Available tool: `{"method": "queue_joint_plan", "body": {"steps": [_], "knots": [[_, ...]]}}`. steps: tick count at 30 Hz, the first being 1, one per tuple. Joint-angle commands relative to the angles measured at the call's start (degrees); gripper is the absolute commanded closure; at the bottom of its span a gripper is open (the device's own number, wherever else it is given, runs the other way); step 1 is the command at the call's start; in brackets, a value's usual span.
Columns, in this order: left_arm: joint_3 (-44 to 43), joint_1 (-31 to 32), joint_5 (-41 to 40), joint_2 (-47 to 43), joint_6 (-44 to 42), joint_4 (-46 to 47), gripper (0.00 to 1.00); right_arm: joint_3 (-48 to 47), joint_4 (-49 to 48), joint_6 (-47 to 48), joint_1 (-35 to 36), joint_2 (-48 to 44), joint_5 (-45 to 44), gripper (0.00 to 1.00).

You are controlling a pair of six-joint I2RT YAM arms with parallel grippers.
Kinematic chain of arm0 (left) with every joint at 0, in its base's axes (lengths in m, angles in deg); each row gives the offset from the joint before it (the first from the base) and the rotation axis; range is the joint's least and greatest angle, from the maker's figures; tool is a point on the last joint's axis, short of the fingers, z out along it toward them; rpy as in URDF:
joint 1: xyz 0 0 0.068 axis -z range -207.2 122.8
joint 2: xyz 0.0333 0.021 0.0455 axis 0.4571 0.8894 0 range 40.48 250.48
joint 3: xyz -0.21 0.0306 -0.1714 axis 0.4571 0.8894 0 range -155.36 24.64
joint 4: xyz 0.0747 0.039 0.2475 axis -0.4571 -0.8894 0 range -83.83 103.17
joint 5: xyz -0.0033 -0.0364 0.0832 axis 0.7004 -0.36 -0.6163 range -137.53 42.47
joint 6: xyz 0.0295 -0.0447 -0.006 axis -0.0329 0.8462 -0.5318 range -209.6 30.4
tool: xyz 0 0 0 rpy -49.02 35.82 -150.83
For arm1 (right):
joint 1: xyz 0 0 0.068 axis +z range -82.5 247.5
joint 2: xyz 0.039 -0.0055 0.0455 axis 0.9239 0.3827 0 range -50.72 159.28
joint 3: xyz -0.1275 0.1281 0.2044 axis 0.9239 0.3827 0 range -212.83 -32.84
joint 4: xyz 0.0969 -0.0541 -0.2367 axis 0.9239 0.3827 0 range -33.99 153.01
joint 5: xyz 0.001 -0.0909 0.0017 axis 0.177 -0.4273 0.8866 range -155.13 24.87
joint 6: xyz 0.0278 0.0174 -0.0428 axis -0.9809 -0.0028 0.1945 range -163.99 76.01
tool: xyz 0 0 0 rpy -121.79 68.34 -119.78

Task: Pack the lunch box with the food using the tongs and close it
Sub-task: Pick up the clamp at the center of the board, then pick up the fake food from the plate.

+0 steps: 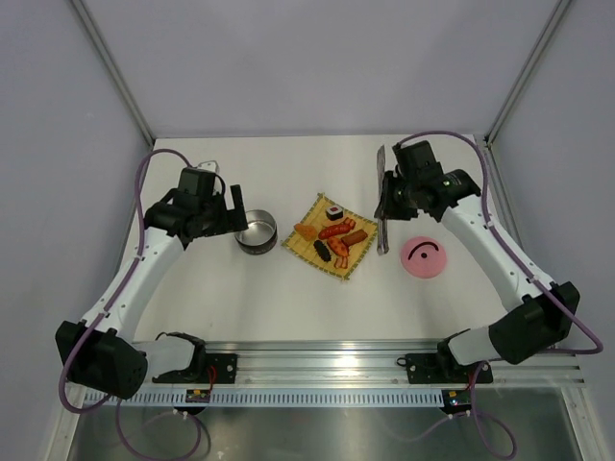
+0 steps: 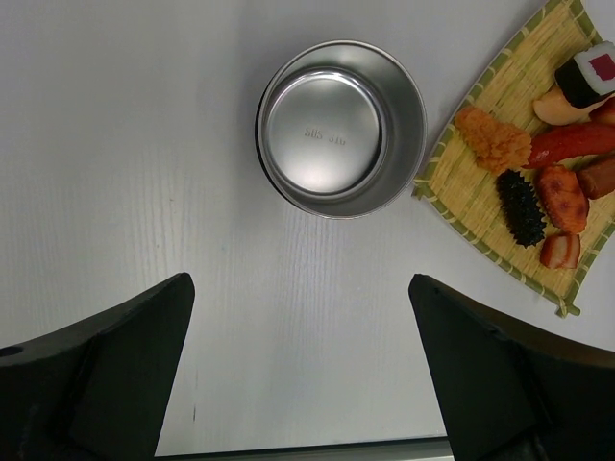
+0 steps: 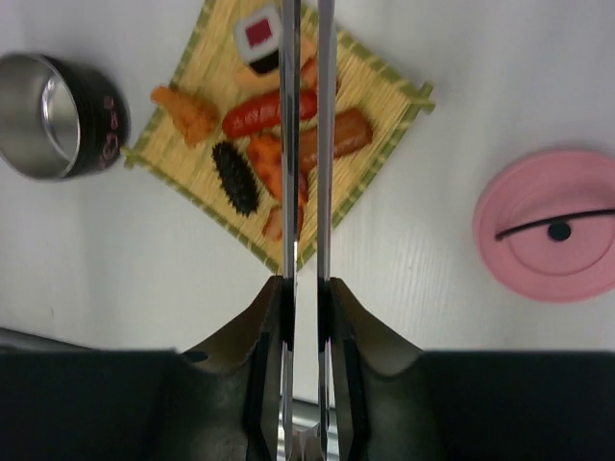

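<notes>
The lunch box (image 1: pixel 257 231), a round metal tin with a dark wall, stands empty and open (image 2: pixel 341 125) left of the mat. The food (image 1: pixel 333 235) lies on the yellow mat: a sushi roll (image 3: pixel 259 34), red-orange sausages (image 3: pixel 255 113), an orange chunk (image 3: pixel 184 110) and a dark piece (image 3: pixel 233 178). My right gripper (image 3: pixel 306 288) is shut on the tongs (image 3: pixel 288 144), squeezing both slim arms close together; they reach out above the food, tips cut off by the view's edge. My left gripper (image 2: pixel 300 279) hangs open just short of the tin, holding nothing.
The flat pink lid (image 1: pixel 425 257) lies on the table right of the bamboo mat (image 3: pixel 384 91), below my right arm. White walls and metal posts close in the table at the back and sides.
</notes>
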Motion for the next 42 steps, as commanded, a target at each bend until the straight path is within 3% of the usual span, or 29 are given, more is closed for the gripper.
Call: {"method": "queue_joint_plan", "body": {"steps": [1,10,42], "knots": [[-3.1,-0.3,0.6,1.0,-0.3,1.2,0.01,5.1,5.2,-1.4,3.0,-4.7,4.5,0.84],[-5.3,-0.4,-1.2,2.9,-0.6,0.9,0.01,6.4,14.2,-2.3,11.1,-9.5,5.8,0.68],[-3.9,-0.5,-0.1,5.1,-0.5,2.2,0.01,-2.7,13.4,-1.0,19.7,3.9,2.3,0.54]]}}
